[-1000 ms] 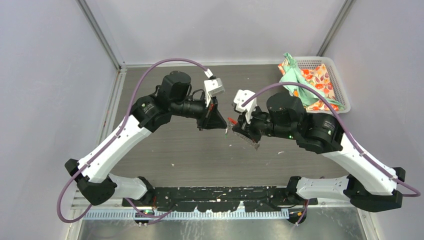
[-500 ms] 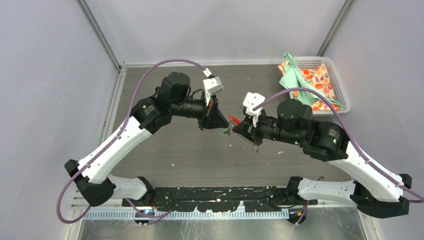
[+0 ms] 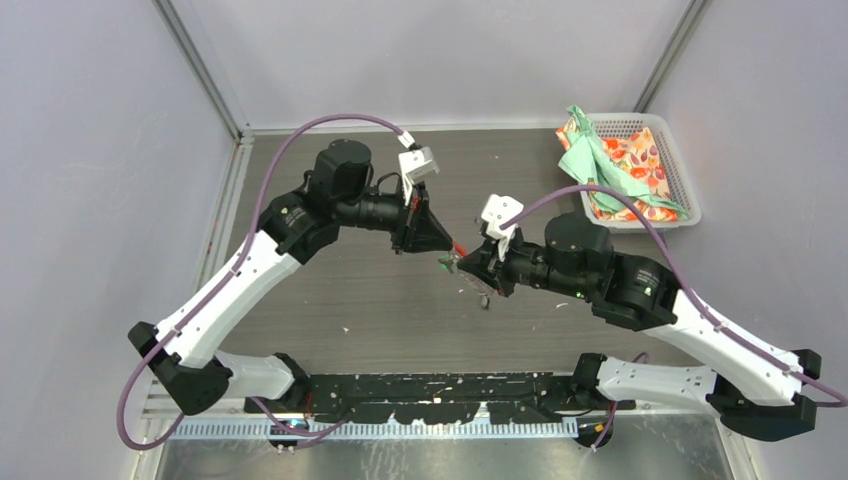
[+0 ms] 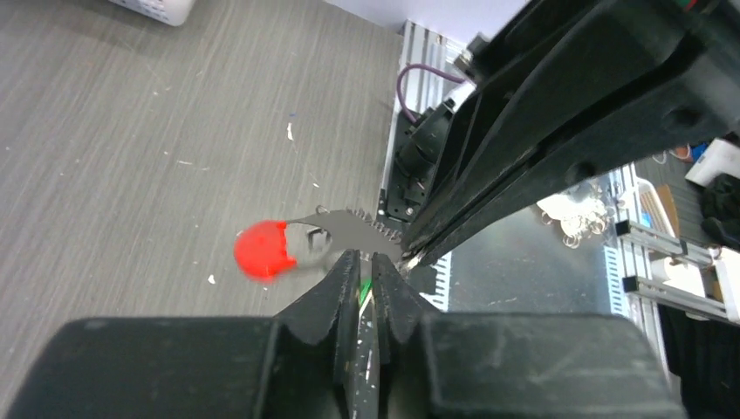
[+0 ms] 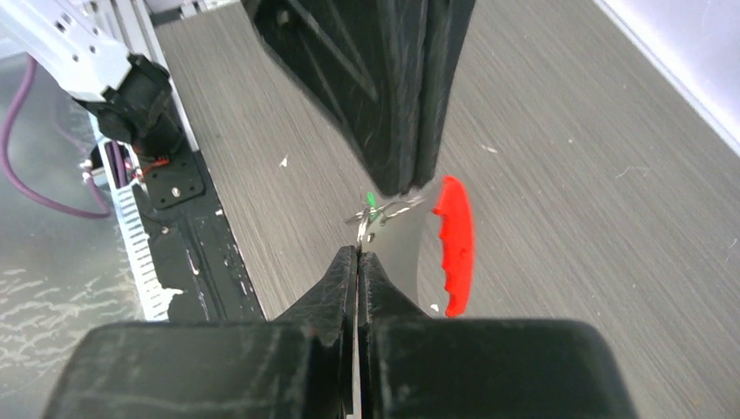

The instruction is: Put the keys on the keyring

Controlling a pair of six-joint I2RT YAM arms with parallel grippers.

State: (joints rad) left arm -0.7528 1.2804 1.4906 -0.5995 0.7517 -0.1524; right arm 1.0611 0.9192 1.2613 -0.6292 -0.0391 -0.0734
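Right wrist: keyring (image 5: pixel 454 244) tab is on the right; right gripper (image 5: pixel 358 255) pinches keyring, left gripper (image 5: pixel 403 187) by key (image 5: pixel 371 200).

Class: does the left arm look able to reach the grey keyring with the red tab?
Probably yes: the left gripper, nearly shut by the green-tagged silver key, nearly meets the right gripper holding the grey red-tabbed keyring, nothing between.

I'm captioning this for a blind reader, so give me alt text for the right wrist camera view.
The right hand, shut, pinches the thin metal of the keyring, whose red tab stands just to its right over the grey table. The left hand, nearly shut, reaches in from the top, a green-tagged key at its tip.
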